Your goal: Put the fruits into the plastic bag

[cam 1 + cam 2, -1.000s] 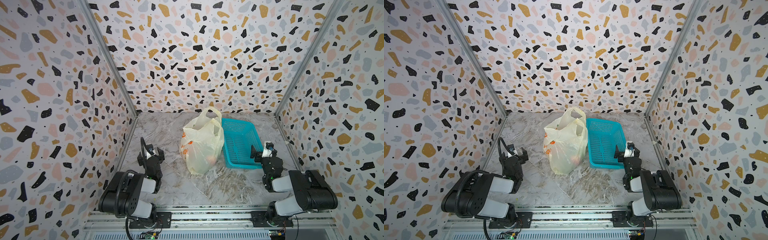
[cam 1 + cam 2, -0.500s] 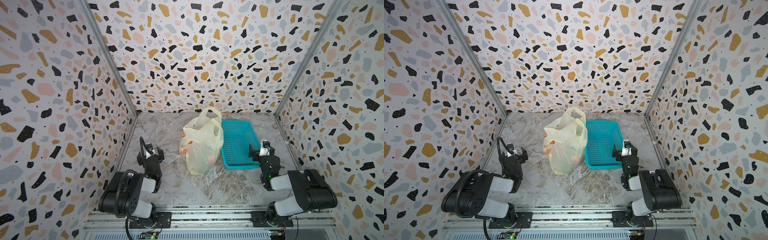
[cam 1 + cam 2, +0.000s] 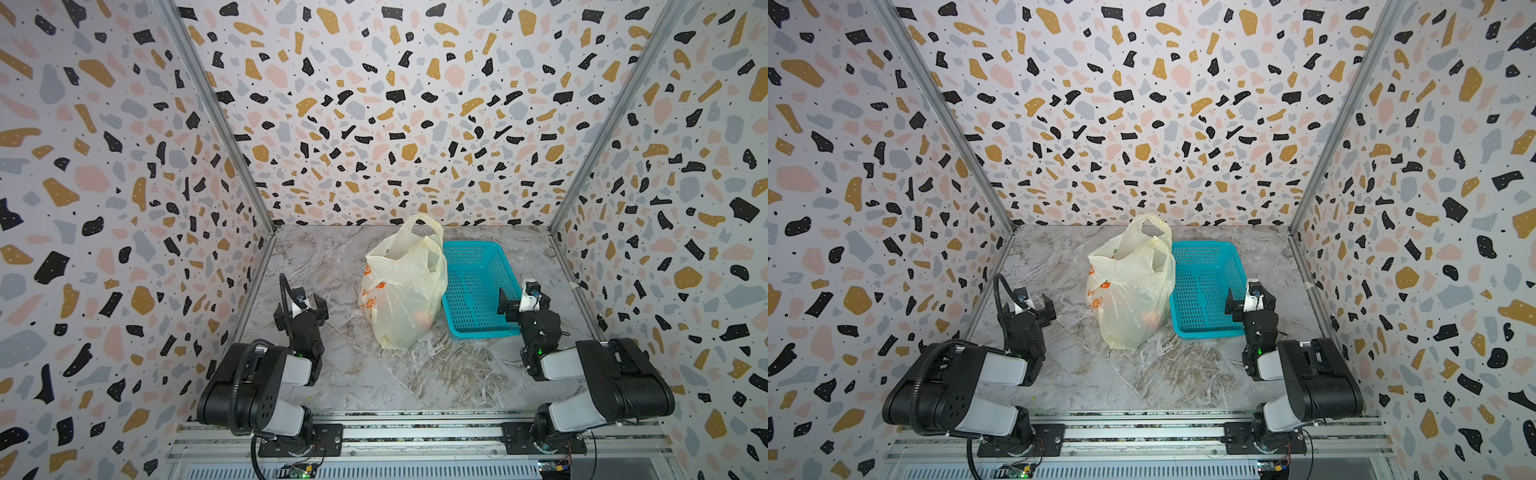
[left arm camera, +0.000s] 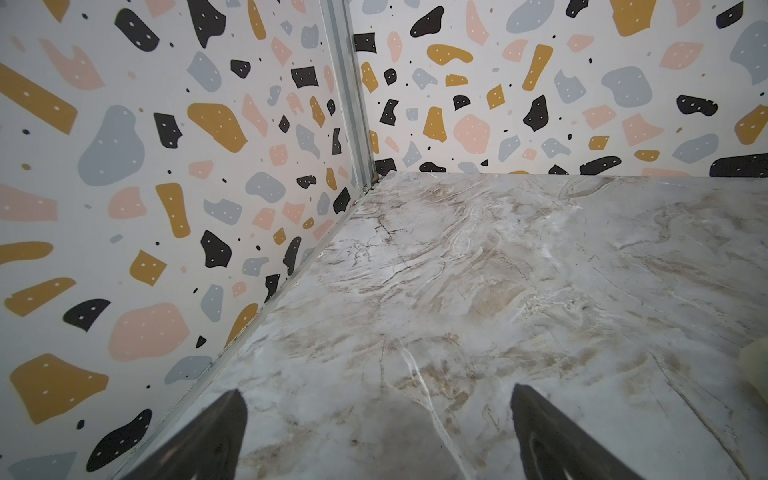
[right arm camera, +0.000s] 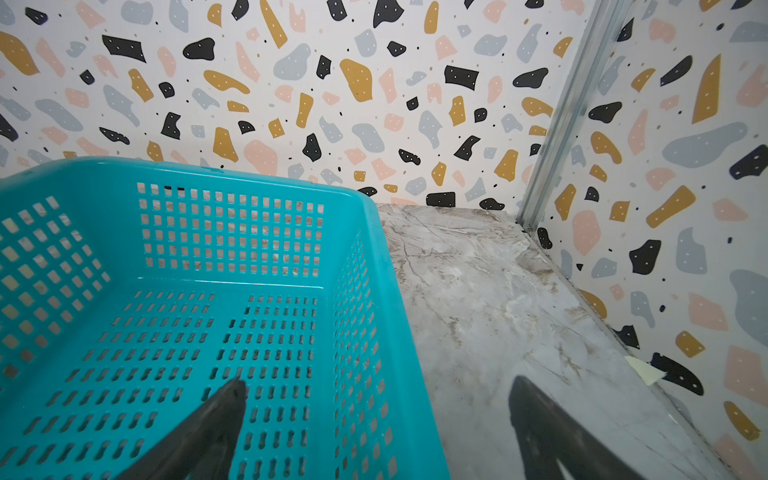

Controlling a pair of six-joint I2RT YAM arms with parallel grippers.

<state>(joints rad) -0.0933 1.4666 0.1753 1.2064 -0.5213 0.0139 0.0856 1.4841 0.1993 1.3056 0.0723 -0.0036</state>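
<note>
Cream-yellow plastic bag (image 3: 401, 286) stands about midway between the left gripper (image 3: 303, 308) and the right gripper (image 3: 520, 300), both with jaws apart and empty, a pinkish fruit (image 3: 423, 321) showing through its side, the teal basket (image 3: 473, 291) beside it bare.

You're looking into a booth whose three walls (image 3: 415, 104) carry a terrazzo print of black, ochre, pink and grey chips, joined by metal corner posts (image 3: 222, 124), around an evenly lit grey-brown marbled counter (image 3: 374, 374) with a metal rail (image 3: 415, 432) along its near edge.
</note>
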